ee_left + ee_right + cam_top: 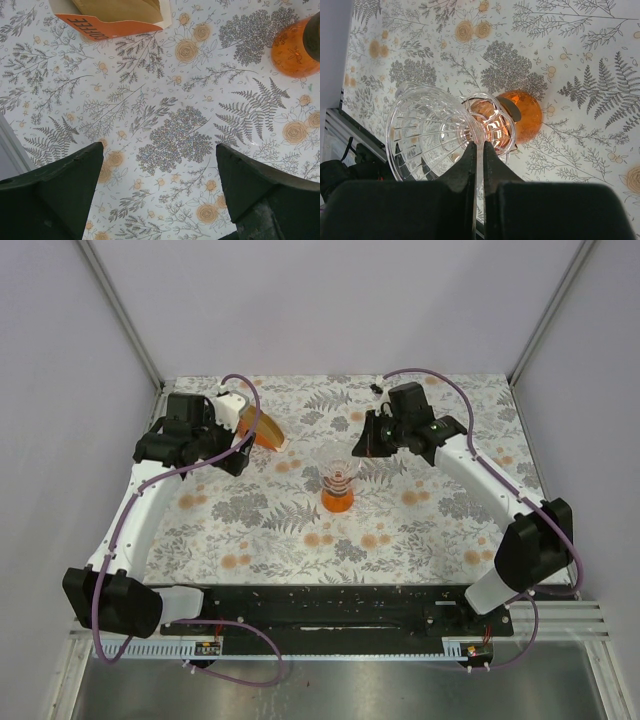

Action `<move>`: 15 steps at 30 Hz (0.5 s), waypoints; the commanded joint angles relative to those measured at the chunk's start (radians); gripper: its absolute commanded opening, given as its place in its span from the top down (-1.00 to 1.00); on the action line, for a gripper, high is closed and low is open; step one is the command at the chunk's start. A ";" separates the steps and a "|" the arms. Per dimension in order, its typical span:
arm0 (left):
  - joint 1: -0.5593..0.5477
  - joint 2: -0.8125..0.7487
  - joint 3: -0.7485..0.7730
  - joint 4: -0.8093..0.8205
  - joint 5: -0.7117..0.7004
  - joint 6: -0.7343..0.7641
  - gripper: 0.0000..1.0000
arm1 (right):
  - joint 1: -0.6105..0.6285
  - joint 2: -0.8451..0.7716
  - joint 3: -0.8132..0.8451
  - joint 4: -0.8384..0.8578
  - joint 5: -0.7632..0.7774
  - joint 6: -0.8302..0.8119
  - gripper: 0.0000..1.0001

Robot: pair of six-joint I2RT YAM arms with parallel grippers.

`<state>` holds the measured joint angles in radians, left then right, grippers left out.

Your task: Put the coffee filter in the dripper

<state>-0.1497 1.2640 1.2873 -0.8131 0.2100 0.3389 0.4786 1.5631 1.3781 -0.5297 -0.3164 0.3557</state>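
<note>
Pinching the dripper's [427,132] clear ribbed cone at its rim, the right hand [477,146] looks closed on it, likely steadying it near the middle of the tabletop [420,540] on its glossy orange bulb. No loose coffee filter shows; thin tan papers [120,9] stand in an orange card holder [100,27] toward the far left corner. The left hand [159,147], fingers spread wide and empty, hovers just short of that holder, papers straight ahead, and is plainly the nearer arm.
</note>
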 commanded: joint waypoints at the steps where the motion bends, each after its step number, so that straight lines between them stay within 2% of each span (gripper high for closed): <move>1: 0.006 -0.028 0.003 0.040 0.015 -0.011 -0.98 | 0.009 0.011 0.048 -0.001 0.040 -0.018 1.00; 15: 0.006 -0.028 0.000 0.038 0.014 -0.006 -0.98 | 0.009 0.063 0.134 -0.029 0.057 -0.037 1.00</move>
<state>-0.1497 1.2640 1.2869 -0.8135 0.2134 0.3393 0.4797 1.6081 1.4704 -0.5690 -0.2695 0.3302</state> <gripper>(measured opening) 0.988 0.043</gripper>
